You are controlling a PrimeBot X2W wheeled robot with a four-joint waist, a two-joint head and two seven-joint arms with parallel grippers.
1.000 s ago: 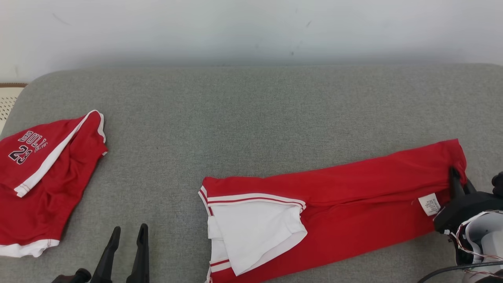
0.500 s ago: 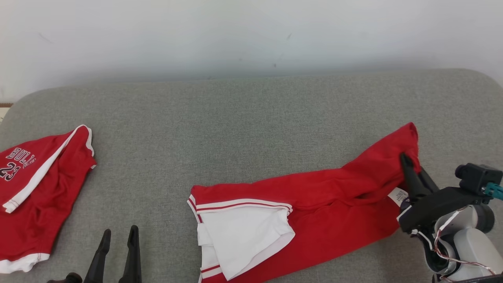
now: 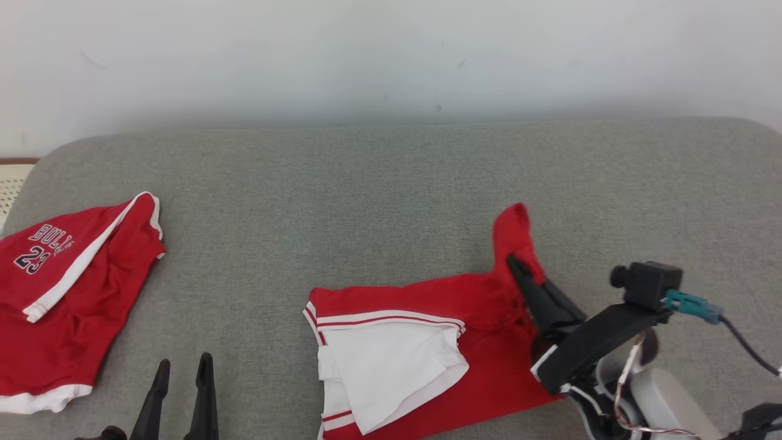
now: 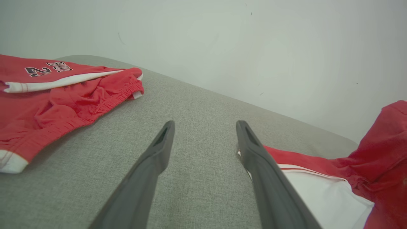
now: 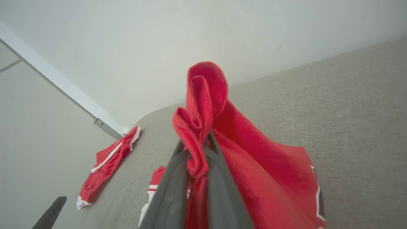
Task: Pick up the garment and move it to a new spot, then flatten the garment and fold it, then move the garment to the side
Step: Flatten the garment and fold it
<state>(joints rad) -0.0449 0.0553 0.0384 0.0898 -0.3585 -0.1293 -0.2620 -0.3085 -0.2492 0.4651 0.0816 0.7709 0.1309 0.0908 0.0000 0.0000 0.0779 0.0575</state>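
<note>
The garment [image 3: 421, 299] is red with white and red striped trim, and a white panel is turned out at its left end. It lies on the grey cushion at centre right. My right gripper [image 3: 516, 266] is shut on the garment's right end, which is lifted off the cushion and bunched above the rest. In the right wrist view a red fold [image 5: 203, 105] pokes up between the closed fingers [image 5: 219, 190]. My left gripper [image 3: 183, 366] stands open at the lower left, apart from the garment. In the left wrist view nothing is between its fingers [image 4: 152, 159], and the garment [image 4: 375, 159] lies to their right.
Red shorts [image 3: 67, 287] with white trim and "BULLS 23" lettering lie at the cushion's left end, also seen in the left wrist view [image 4: 57, 105]. The grey cushion [image 3: 366, 195] ends at a white wall [image 3: 391, 55] behind. Its rounded left corner [image 3: 36, 171] is near the shorts.
My right gripper has carried the garment's right end up and leftward, so the long red stretch has bunched and shortened. The left gripper has stayed put; the head camera shifted slightly.
</note>
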